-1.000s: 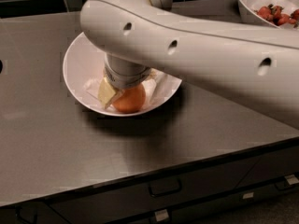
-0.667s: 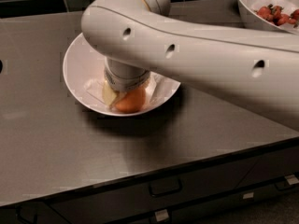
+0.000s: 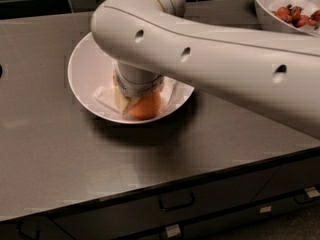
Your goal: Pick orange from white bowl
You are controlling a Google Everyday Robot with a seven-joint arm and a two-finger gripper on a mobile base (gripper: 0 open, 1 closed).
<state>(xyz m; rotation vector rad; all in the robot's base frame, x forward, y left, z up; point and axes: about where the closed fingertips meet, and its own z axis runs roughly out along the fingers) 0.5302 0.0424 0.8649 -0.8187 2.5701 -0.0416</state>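
Observation:
The white bowl (image 3: 85, 69) sits on the dark steel counter, left of centre, lined with crumpled white paper (image 3: 104, 96). The orange (image 3: 145, 106) lies in the bowl's near-right part; only its lower half shows. My gripper (image 3: 139, 100) reaches straight down into the bowl over the orange, at the end of the thick white arm (image 3: 210, 59) that crosses from the right. A pale fingertip (image 3: 121, 103) sits against the orange's left side. The wrist hides the top of the orange and the other finger.
A second white bowl with red fruit pieces (image 3: 295, 14) stands at the back right corner. The counter's front edge (image 3: 150, 189) runs above drawers with handles (image 3: 176, 202). A dark tiled wall lies behind the counter.
The arm has moved down over the bowl. More of the orange is covered by the wrist now. The orange has stayed in the bowl.

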